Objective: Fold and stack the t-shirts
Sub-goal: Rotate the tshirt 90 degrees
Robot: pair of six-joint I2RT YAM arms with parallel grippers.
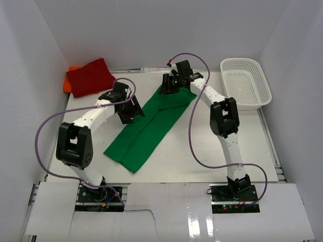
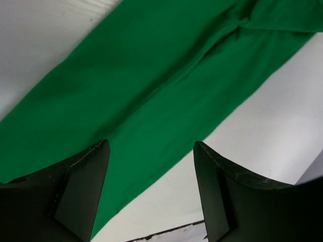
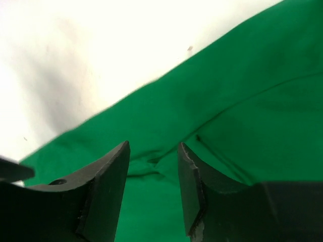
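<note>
The bright green t-shirt [image 1: 151, 126] lies folded into a long strip running diagonally across the table's middle. It fills the left wrist view [image 2: 151, 85] and the right wrist view [image 3: 237, 116]. My left gripper [image 1: 132, 117] hovers open over the strip's left edge, with nothing between its fingers [image 2: 81, 191]. My right gripper [image 1: 169, 89] is open above the strip's far end, over a small crease. A folded red t-shirt [image 1: 91, 76] lies at the back left on top of the orange t-shirt [image 1: 68, 83], of which only an edge shows.
A white plastic mesh basket [image 1: 246, 83] stands at the back right. White walls close in the table on three sides. Purple cables loop from both arms.
</note>
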